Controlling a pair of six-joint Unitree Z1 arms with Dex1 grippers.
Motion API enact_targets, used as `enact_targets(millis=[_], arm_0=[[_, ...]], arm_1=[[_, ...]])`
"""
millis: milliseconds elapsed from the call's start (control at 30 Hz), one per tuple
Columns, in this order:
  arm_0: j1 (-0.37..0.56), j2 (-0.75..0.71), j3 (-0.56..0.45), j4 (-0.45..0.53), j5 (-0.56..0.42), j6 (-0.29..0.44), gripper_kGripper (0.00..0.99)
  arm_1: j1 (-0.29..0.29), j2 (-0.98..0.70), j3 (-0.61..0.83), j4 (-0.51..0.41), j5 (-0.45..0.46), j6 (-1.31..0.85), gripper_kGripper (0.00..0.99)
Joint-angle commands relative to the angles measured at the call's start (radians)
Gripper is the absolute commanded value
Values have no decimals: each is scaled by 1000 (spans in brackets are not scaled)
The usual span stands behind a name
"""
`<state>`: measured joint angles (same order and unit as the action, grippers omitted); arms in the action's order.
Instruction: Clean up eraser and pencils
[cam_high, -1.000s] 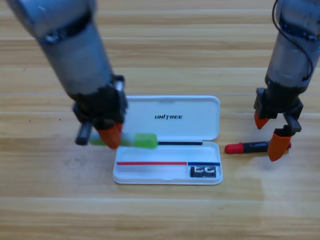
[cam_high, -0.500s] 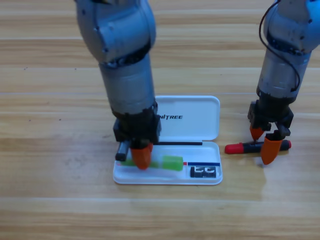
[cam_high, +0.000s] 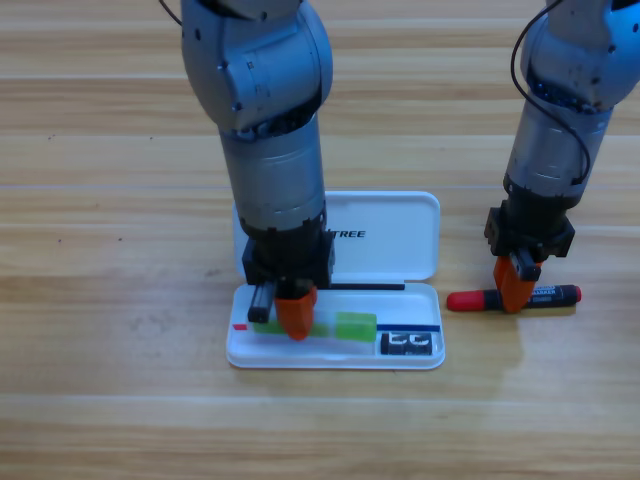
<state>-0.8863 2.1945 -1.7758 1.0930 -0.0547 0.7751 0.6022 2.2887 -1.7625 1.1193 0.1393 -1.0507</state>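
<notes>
The white case (cam_high: 395, 240) lies open at the table's middle. In its tray lies the pale pencil with the green end (cam_high: 355, 327). My left gripper (cam_high: 293, 316) points down on that pencil's left part and is shut on it, hiding part of the shaft. The eraser (cam_high: 408, 343), a small dark block with white markings, sits in the tray's right end. Right of the case, the red and black pencil (cam_high: 470, 298) lies flat on the table. My right gripper (cam_high: 514, 284) stands down over its middle, its orange jaws drawn together on it.
The left arm's grey body rises over the case's lid and covers its left half. The case's tray rim (cam_high: 330, 360) faces the table's front edge. Bare wooden table surrounds the case and both arms.
My left gripper carried the green-ended pencil from the case's left side into the tray. My right gripper came down and narrowed from wide open onto the red and black pencil.
</notes>
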Motion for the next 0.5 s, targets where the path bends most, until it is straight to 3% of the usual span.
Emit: enact_targets(millis=[33,500], arm_0=[[7,62,-4,13,-10,-14,0],[38,83,-5,8,-7,-16,0]], arm_1=[[-21,61,9,-39,-43,8,0],[48,-327,138,20,-72,166,0]])
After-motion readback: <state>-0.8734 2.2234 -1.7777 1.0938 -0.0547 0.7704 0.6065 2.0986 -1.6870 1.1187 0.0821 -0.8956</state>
